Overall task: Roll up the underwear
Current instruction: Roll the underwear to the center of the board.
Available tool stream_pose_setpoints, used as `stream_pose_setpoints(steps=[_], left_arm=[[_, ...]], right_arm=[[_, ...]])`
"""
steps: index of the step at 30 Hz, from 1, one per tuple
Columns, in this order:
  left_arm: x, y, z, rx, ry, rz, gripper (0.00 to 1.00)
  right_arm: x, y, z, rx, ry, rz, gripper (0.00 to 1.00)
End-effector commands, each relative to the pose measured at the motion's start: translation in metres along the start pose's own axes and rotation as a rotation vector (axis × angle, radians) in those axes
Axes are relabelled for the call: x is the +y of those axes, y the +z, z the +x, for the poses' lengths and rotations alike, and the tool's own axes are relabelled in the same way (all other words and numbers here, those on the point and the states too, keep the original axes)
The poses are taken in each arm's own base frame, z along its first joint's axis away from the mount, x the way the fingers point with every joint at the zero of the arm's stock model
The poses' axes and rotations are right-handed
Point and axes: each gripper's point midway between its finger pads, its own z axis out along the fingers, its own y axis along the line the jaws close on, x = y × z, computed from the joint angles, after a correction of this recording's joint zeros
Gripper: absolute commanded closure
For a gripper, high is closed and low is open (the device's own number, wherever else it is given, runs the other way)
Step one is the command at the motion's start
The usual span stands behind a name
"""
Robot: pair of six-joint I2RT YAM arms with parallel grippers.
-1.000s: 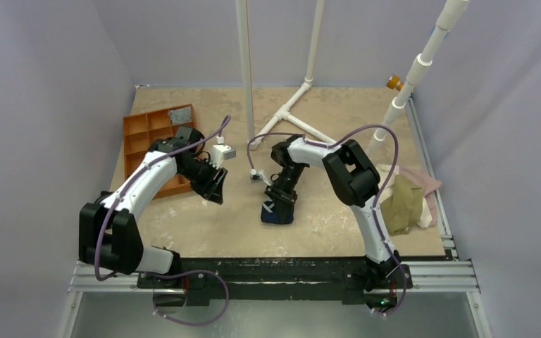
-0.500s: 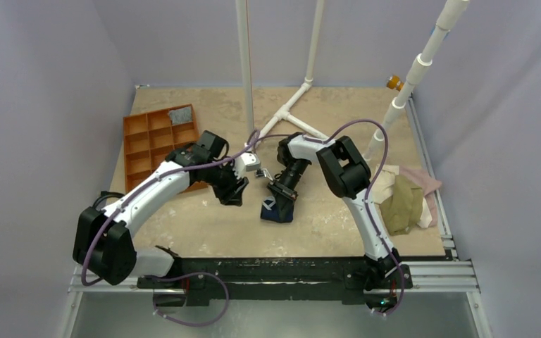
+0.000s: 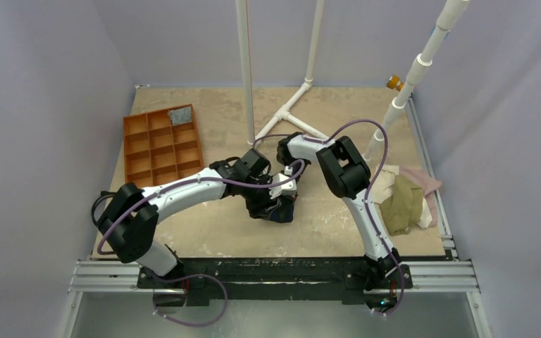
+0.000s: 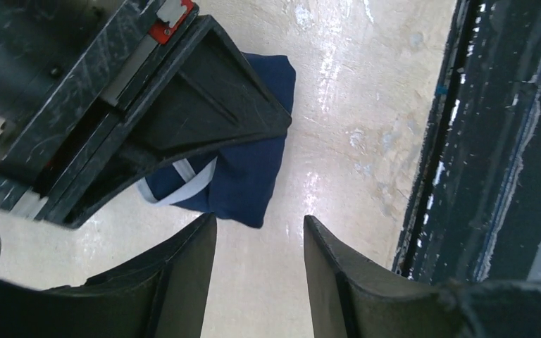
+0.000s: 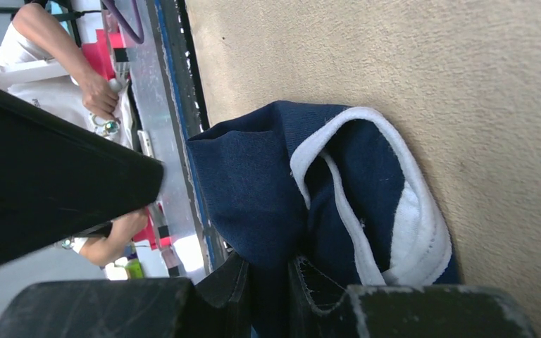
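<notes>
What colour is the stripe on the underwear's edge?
White. The trim runs along the navy underwear, clearest in the right wrist view.

At top-view centre, the left gripper (image 3: 262,209) and right gripper (image 3: 286,199) hid most of the underwear (image 3: 282,215).

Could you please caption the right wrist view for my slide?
The right gripper pinches the bunched navy underwear on the tan table.
</notes>
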Motion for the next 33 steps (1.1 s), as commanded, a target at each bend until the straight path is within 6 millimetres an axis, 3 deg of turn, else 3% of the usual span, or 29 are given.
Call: stream_pose_setpoints(steps=[1,15,27,33], left_arm=[[0.011,0.019,-0.014,-0.004,0.04,-0.067,0.52],[0.008,0.057,-0.007,0.066,0.07,-0.06,0.5],[0.007,0.075,0.004,0.108,0.058,-0.047,0.58],[0.002,0.085,0.014,0.131,0.035,-0.018,0.7]], right_arm=[[-0.059,-0.001,-0.003,0.046,-0.172,0.184,0.85],[-0.063,0.002,0.003,0.064,-0.163,0.181,0.86],[-0.064,0.003,0.005,0.069,-0.16,0.179,0.86],[-0.063,0.001,0.003,0.066,-0.161,0.185,0.85]])
